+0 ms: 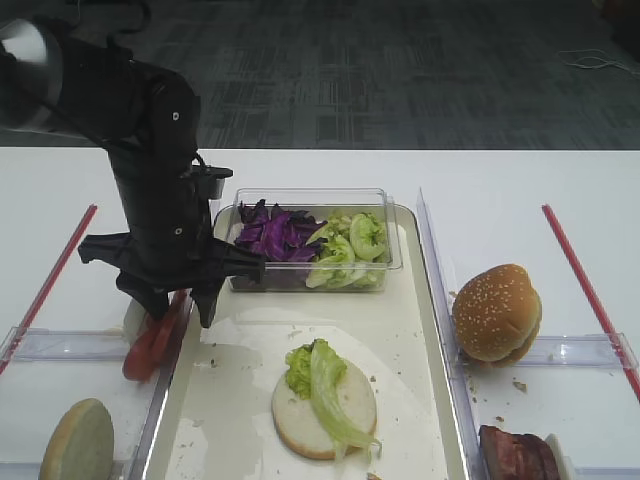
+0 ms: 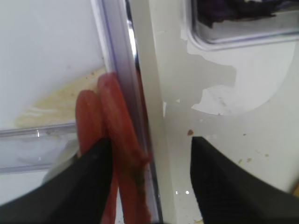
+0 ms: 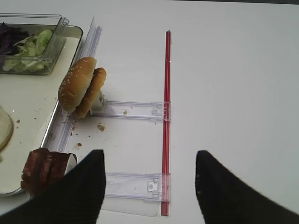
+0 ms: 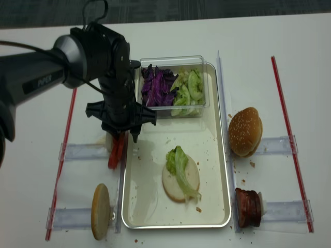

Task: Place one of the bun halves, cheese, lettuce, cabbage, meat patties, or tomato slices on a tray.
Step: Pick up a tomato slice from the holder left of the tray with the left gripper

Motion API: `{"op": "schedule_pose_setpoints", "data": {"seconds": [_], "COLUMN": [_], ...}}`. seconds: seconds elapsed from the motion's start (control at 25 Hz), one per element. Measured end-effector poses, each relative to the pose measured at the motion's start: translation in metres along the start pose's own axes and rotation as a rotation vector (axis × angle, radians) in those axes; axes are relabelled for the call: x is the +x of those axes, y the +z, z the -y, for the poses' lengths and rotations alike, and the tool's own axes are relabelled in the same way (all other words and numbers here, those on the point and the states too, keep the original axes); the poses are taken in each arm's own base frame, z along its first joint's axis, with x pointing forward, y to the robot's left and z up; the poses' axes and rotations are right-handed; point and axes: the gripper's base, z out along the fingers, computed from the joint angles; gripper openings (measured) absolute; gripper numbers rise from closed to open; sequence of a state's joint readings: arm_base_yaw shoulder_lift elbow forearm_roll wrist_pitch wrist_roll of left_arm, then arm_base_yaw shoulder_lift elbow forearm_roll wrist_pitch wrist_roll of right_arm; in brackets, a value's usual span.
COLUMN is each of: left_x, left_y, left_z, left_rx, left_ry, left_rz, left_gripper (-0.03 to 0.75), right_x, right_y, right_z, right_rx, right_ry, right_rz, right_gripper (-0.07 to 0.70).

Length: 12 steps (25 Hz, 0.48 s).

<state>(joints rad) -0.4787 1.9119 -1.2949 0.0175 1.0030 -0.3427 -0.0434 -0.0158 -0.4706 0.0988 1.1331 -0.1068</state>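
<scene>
Tomato slices (image 2: 117, 154) fill our left wrist view, smooth, red and standing on edge against the silvery rim of the tray (image 2: 133, 70). We see the left pincer (image 1: 178, 308) pointing straight down from its black arm, its dark fingers (image 2: 79, 186) spread wide, one over the slices, the other over the tray's papered floor; nothing is gripped. On the tray lies a pale bun half (image 1: 325, 408) topped with crinkled lettuce (image 1: 325, 380). A clear box (image 1: 310, 240) holds purple cabbage (image 1: 272, 232) and more green leaves. We see the right pincer (image 3: 149, 182) open and empty above the white worktop (image 3: 233, 93), near the sesame bun (image 3: 77, 86) and meat patties (image 3: 44, 170).
</scene>
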Motion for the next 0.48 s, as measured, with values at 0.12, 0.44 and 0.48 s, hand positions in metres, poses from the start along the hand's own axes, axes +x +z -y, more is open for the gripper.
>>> {"op": "schedule_pose_setpoints", "data": {"seconds": [0.12,0.44,0.48], "left_x": [-0.0007,-0.0016,-0.0018], "left_y": [0.0002,0.0001,0.0001], "left_z": [-0.0018,-0.0042,-0.0047], "left_rx": [-0.020,-0.046,-0.051], "left_ry": [-0.012,-0.026,-0.030], "left_rz": [0.007,0.017,0.019], "left_gripper": [0.316,0.197,0.177], "right_x": [0.0000,0.0000,0.0000], "right_y": [0.0000,0.0000,0.0000], "right_z": [0.0000,0.0000,0.0000], "right_rx": [0.000,0.000,0.000], "right_ry": [0.000,0.000,0.000], "right_rz": [0.000,0.000,0.000], "right_gripper": [0.433,0.433,0.433]}}
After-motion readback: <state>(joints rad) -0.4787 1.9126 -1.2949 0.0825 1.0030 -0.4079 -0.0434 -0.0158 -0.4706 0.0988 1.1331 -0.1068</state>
